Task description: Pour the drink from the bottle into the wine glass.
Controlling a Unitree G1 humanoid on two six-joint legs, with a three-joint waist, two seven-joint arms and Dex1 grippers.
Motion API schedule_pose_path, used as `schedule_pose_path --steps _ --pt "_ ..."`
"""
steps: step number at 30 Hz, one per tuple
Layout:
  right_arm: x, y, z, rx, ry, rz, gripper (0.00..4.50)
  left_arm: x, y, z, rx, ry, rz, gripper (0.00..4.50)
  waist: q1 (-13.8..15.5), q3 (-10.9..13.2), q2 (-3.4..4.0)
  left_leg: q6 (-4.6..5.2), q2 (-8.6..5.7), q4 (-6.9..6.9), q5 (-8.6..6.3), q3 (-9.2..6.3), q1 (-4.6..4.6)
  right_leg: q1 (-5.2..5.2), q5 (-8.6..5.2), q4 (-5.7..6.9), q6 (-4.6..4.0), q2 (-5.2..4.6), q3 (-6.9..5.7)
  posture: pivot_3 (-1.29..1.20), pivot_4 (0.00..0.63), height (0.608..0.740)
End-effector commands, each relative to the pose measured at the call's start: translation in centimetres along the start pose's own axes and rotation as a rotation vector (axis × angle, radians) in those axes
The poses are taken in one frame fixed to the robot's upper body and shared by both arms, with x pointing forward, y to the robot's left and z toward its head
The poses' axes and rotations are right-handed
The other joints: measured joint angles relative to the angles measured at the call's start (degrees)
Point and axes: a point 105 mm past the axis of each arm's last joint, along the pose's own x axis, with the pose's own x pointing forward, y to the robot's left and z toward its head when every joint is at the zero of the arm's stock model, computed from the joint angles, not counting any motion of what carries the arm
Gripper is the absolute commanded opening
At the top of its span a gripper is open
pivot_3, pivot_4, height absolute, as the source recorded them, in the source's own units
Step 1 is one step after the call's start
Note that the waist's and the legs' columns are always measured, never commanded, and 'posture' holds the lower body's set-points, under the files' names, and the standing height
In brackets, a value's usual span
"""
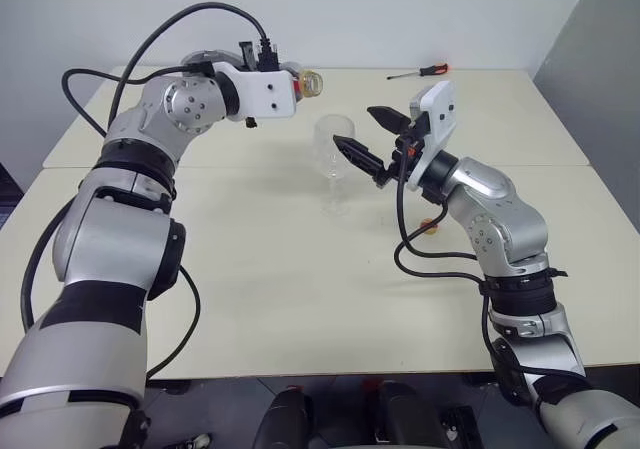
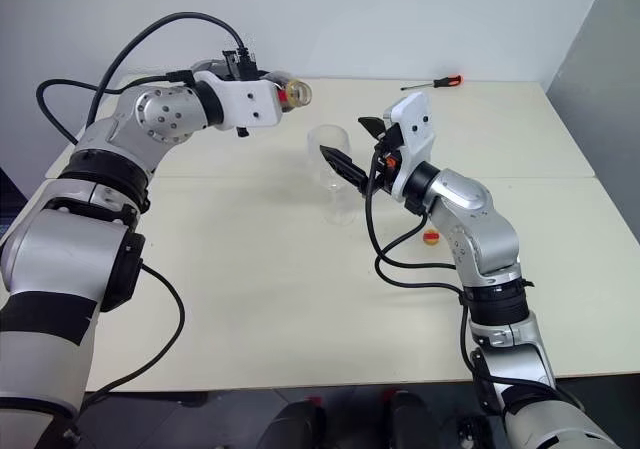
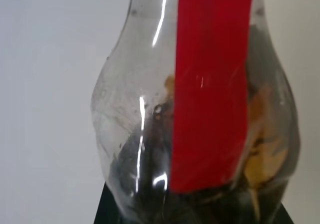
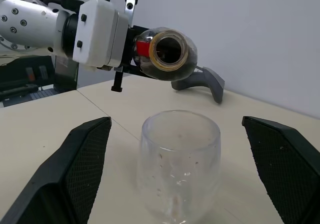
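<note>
My left gripper is shut on the bottle, a small clear one with a red label strip. It holds the bottle roughly level above the table. The open mouth faces the wine glass and sits higher than its rim and to its far left. Dark drink shows low inside the bottle's body. The wine glass stands upright mid-table, and its bowl looks empty. My right gripper is open, its black fingers standing on either side of the bowl, apart from it.
A red-handled screwdriver lies near the far edge of the cream table. A small orange-red object rests on the table beside my right forearm. A grey curved piece sits beyond the glass.
</note>
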Motion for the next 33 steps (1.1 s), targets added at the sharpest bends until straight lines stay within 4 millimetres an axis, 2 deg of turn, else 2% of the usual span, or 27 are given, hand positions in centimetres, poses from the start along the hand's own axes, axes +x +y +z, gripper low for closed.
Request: schedule_pose_path --steps 1,10,33 --pt "0.1 -0.1 2.1 -0.044 -0.067 -0.002 4.5 -0.4 2.8 1.0 0.063 -0.027 0.066 0.95 0.0 0.0 0.0 0.0 0.0 0.0 0.0 0.0 0.0 0.0 0.0 0.0 0.0 0.0 0.0 0.0 0.15 0.74" --pt "0.2 -0.3 2.2 -0.051 -0.067 -0.004 4.5 -0.4 3.8 1.4 0.107 -0.023 0.091 0.95 0.0 0.0 0.0 0.0 -0.01 0.02 0.0 0.01 -0.01 0.0 0.0 0.0 0.0 0.0 0.0 0.0 0.15 0.74" --pt "0.2 -0.4 1.9 -0.041 -0.062 -0.011 4.5 -0.5 4.5 1.7 0.231 -0.013 0.078 0.95 0.0 0.0 0.0 0.0 0.0 0.03 0.0 0.03 -0.02 -0.03 0.0 0.03 0.0 0.0 0.01 0.0 0.15 0.74"
